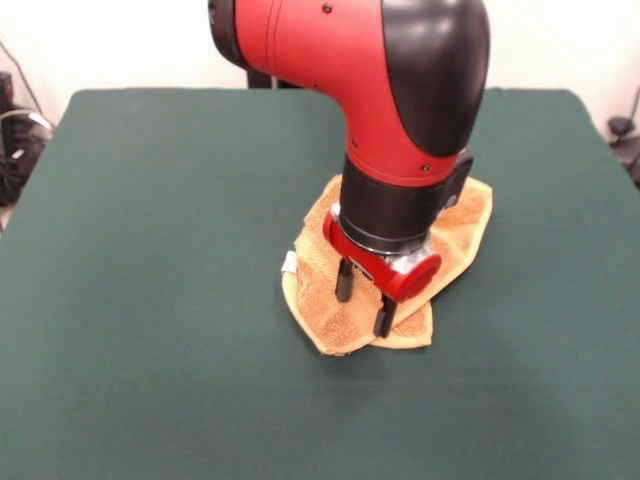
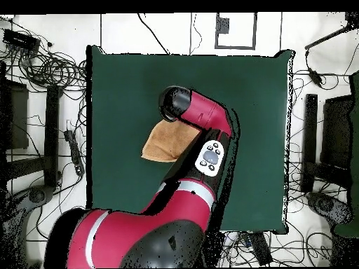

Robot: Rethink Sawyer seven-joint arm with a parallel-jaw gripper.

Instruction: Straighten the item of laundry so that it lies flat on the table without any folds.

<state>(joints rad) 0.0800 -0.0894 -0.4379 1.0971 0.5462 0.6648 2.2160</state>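
The item of laundry [image 1: 312, 300] is an orange-tan towel lying crumpled near the middle of the green table [image 1: 150, 250], with layers doubled over at its near corner and a small white tag [image 1: 289, 263] at its left edge. My gripper [image 1: 364, 300] hangs straight down over the towel's near part. It is open, its two black fingers [image 1: 344, 282] apart, with tips at or just above the cloth and nothing between them. In the overhead view the arm's wrist [image 2: 175, 103] hides the gripper and part of the towel [image 2: 165, 142].
The table [image 2: 119, 91] reaches well beyond the towel on every side. Cables and dark equipment [image 2: 42, 66] lie on the floor around it, and black stands [image 2: 308, 140] flank the right side.
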